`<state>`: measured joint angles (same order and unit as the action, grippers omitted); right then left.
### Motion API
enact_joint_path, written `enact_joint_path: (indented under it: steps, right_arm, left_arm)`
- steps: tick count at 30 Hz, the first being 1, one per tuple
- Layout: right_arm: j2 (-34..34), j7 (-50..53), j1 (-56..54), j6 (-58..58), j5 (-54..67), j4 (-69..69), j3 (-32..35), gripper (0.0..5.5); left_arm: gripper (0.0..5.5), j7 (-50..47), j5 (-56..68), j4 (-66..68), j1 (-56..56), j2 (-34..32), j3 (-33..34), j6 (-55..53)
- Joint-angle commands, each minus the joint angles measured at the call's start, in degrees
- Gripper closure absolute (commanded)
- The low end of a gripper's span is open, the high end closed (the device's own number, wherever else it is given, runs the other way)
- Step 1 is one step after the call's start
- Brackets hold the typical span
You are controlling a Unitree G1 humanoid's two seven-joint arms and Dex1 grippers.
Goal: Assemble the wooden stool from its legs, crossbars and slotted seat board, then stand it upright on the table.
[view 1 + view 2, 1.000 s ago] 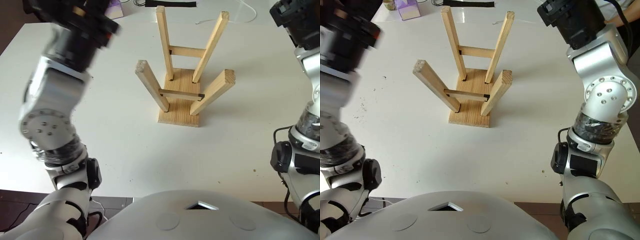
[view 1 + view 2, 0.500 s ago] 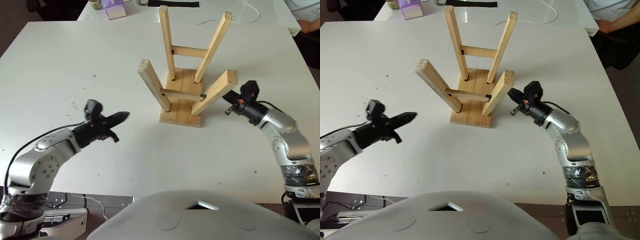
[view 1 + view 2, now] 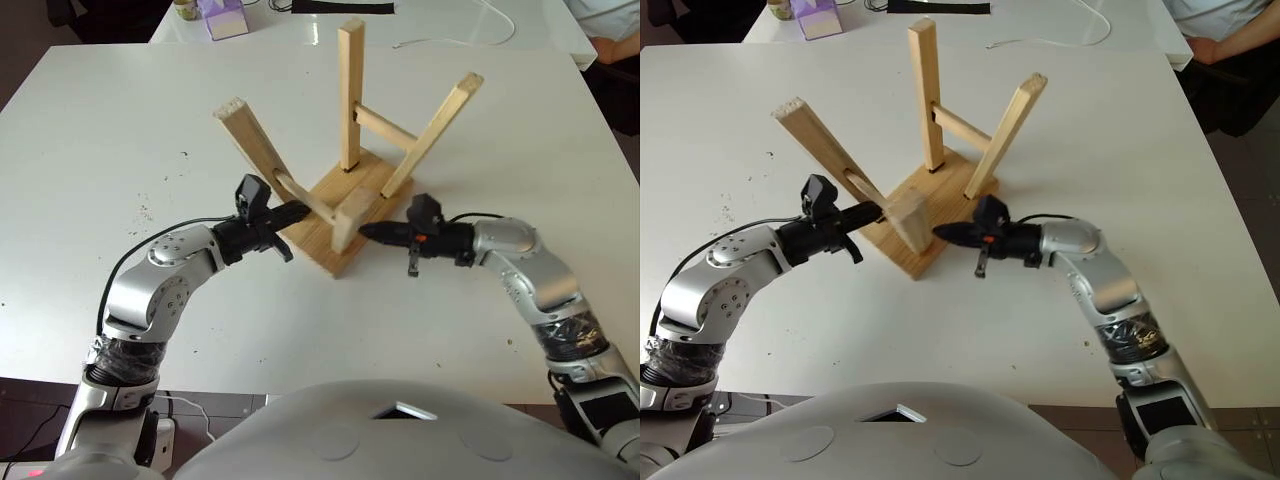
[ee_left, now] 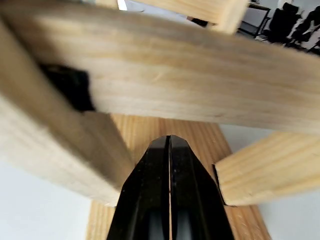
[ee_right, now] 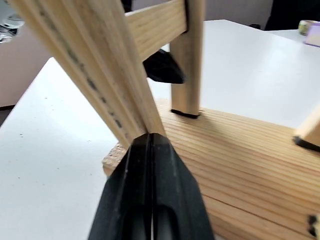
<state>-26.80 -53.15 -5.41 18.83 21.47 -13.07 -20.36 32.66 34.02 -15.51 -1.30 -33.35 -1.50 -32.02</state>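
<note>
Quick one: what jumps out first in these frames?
The stool stands upside down, its seat board flat on the table. Two shut grippers sit low against it from opposite sides. The left gripper is tucked under a crossbar, and the right gripper is where a leg meets the board.

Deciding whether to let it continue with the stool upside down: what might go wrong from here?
1. The left gripper and right gripper are both shut, tips poked in among the legs, gripping nothing; the stool may skid or spin on the table.
2. The legs lean at uneven angles; a push could lever the near leg out of the seat board.
</note>
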Motion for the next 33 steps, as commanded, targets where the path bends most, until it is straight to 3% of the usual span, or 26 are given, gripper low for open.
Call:
enact_joint_path:
  steps: [1, 6, 10, 14, 19, 23, 33]
  right_arm:
    - [5.29, 7.58, 3.05, 2.9, -0.71, -2.87, -0.71, 5.5]
    - [-3.55, 5.68, 7.36, 2.18, -0.92, -1.5, 7.72, 5.5]
    - [-11.85, 2.37, 0.49, -4.45, -6.81, 12.47, 12.39, 5.5]
    - [-8.38, 6.79, -10.41, -10.19, -11.92, 28.07, 12.88, 5.5]
    - [-2.66, 7.26, -15.36, -16.15, -16.88, 40.06, 9.04, 5.5]
    - [-2.46, 3.54, -11.16, -15.67, -16.92, 36.04, 7.51, 5.5]
    - [-7.86, -2.47, 4.05, -4.66, -9.61, 9.5, 8.52, 5.5]
  left_arm:
    - [5.49, -2.2, -3.01, 5.17, -0.45, 0.36, 5.11, 2.49]
    - [5.49, -1.7, -1.97, 0.86, 6.96, 0.28, 10.3, 2.19]
    - [5.49, -2.58, -1.15, -2.82, 15.25, 1.46, 14.37, 1.88]
    - [5.49, -3.08, -3.98, -2.47, 18.86, 2.63, 11.56, 1.66]
    - [5.49, -2.31, -7.95, -2.51, 19.02, 4.18, 3.74, 1.42]
    - [5.49, -1.21, -9.52, -2.4, 17.81, 5.28, -1.01, 1.87]
    - [5.49, -0.67, -10.39, -3.52, 18.09, 6.98, -3.26, 3.28]
